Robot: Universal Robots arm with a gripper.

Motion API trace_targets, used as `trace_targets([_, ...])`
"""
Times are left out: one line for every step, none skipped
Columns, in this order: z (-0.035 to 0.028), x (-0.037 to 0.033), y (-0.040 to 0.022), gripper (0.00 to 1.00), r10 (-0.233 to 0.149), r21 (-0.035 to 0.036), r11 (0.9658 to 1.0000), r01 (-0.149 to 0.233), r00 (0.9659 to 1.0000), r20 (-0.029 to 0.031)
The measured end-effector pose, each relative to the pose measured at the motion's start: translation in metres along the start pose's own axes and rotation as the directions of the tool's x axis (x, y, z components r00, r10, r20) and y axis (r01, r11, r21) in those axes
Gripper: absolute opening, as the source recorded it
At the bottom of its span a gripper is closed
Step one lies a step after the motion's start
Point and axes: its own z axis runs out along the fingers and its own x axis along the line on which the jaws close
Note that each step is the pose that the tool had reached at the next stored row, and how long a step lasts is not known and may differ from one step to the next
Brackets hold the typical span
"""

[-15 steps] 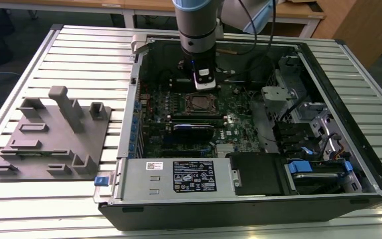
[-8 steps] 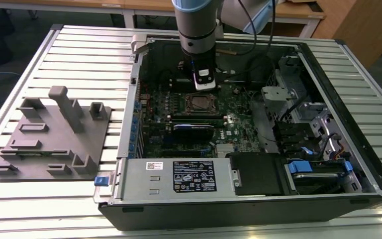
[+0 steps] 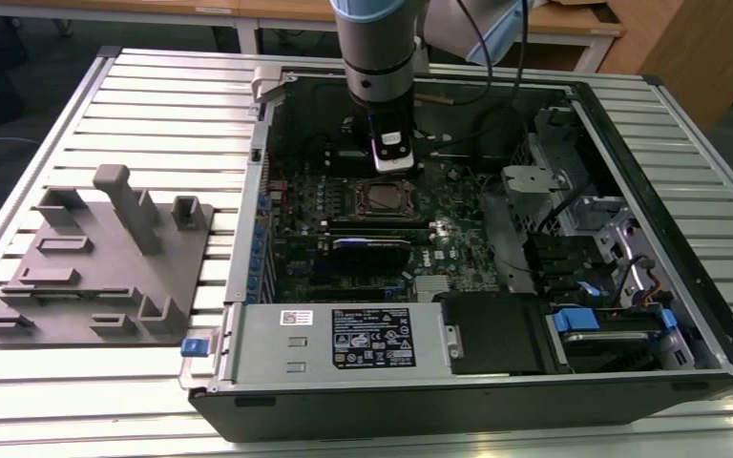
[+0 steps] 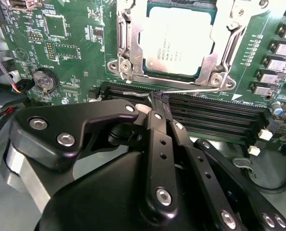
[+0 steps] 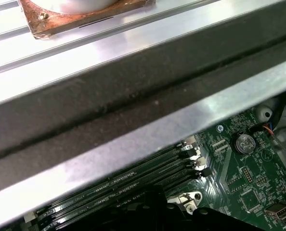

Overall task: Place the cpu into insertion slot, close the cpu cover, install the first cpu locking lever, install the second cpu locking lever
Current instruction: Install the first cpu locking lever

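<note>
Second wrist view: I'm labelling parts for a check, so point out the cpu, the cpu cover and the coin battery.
cpu (image 4: 177, 41): second wrist view, middle of its silver top.
cpu cover (image 4: 130, 45): second wrist view, its side bar beside the chip.
coin battery (image 4: 43, 80): second wrist view, centre of its face.

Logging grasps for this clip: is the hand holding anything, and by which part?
The hand is shut at the wire lever beside the cover, along its rod. Whether it grips the lever or only presses it cannot be told.
</note>
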Motion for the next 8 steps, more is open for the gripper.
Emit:
trace_targets([0.0001, 0.0, 0.0, 0.11, 0.0, 0.0011, 1.0, 0.0, 1.0, 0.0005])
trace_targets([0.0001, 0.0001, 0.0, 0.11, 0.0, 0.0019, 1.0, 0.0, 1.0, 0.0009])
trace_targets([0.0003, 0.0001, 0.0, 0.11, 0.0, 0.0026, 1.0, 0.0, 1.0, 0.0012])
trace_targets([0.0006, 0.0001, -0.0001, 0.11, 0.0, 0.0029, 1.0, 0.0, 1.0, 0.0015])
trace_targets([0.001, 0.0001, -0.0002, 0.11, 0.0, 0.0032, 1.0, 0.0, 1.0, 0.0018])
trace_targets([0.0012, 0.0002, -0.0003, 0.11, 0.0, 0.0036, 1.0, 0.0, 1.0, 0.002])
trace_targets([0.0015, 0.0002, -0.0003, 0.11, 0.0, 0.0041, 1.0, 0.0, 1.0, 0.0024])
trace_targets([0.0018, 0.0002, -0.0004, 0.11, 0.0, 0.005, 1.0, 0.0, 1.0, 0.0029])
